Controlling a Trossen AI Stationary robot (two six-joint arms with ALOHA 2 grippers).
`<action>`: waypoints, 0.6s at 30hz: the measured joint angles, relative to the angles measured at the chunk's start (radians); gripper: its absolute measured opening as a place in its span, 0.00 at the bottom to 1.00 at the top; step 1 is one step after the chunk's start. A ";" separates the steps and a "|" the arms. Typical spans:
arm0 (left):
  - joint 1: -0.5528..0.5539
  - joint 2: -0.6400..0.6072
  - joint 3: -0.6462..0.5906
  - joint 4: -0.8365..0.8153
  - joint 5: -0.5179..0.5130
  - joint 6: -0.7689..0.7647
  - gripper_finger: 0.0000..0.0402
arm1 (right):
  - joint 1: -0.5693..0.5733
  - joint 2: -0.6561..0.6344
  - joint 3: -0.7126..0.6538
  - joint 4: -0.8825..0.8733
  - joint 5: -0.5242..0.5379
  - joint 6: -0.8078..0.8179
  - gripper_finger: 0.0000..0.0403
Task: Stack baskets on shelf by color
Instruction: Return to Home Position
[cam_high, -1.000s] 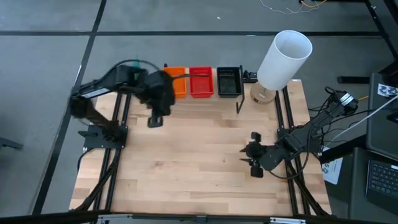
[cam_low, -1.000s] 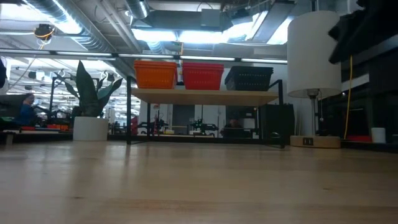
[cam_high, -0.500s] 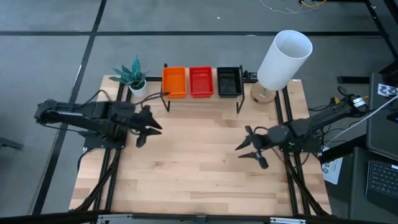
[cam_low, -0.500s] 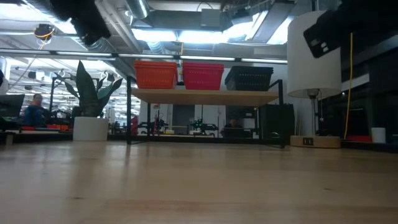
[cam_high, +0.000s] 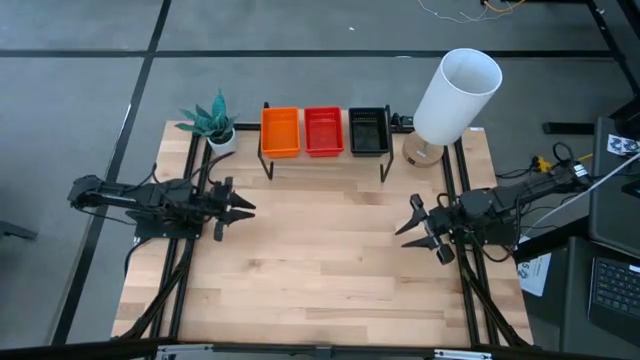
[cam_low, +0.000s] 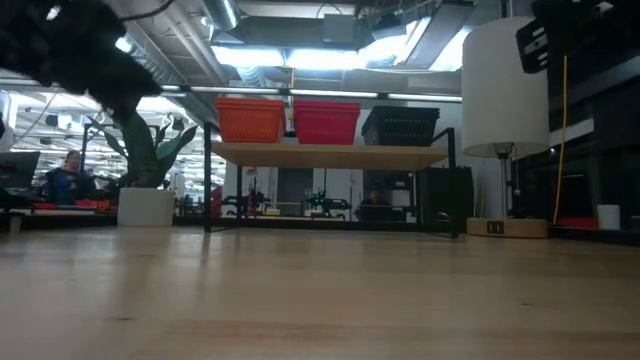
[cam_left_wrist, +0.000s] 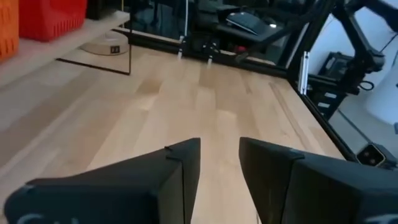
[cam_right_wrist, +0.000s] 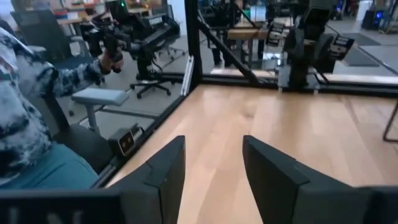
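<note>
Left gripper (cam_high: 243, 206): one, hovering over the left side of the tabletop (cam_high: 320, 270) and pointing toward the middle. Its two fingers stand a little apart, with bare wood showing in the gap and nothing held.
Right gripper (cam_high: 408, 220): one, over the right side of the tabletop, facing the left gripper from well apart. Its fingers are parted somewhat wider, and it holds nothing.
Baskets: three colour groups sit side by side in one row on the shelf (cam_low: 330, 155). From the robot's left these are orange (cam_high: 280, 132), red (cam_high: 323, 131) and black (cam_high: 369, 131). Neighbours sit just beside each other. How many baskets are nested in each group cannot be told from above or from the level view.
Shelf: one light-wood plank on thin black legs at the far edge of the tabletop, with the three groups filling its width.
Arms: two, both stretched low along the sides of the tabletop and well apart from the shelf.
Plant (cam_high: 210, 120): one, in a white pot, just left of the shelf.
Lamp (cam_high: 457, 95): one, with a white shade, just right of the shelf.
Person (cam_right_wrist: 25, 106): one, seated beyond the table edge in the right wrist view, with a patterned sleeve.
</note>
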 joint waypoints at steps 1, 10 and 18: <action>0.000 -0.028 -0.020 -0.008 -0.003 0.001 0.26 | -0.004 -0.014 -0.003 -0.007 0.000 -0.001 0.40; 0.000 -0.157 -0.124 0.056 -0.032 0.002 0.26 | -0.017 -0.145 -0.073 -0.041 0.000 -0.007 0.40; 0.000 -0.169 -0.155 0.088 -0.094 -0.011 0.26 | -0.017 -0.221 -0.165 -0.034 0.000 0.001 0.40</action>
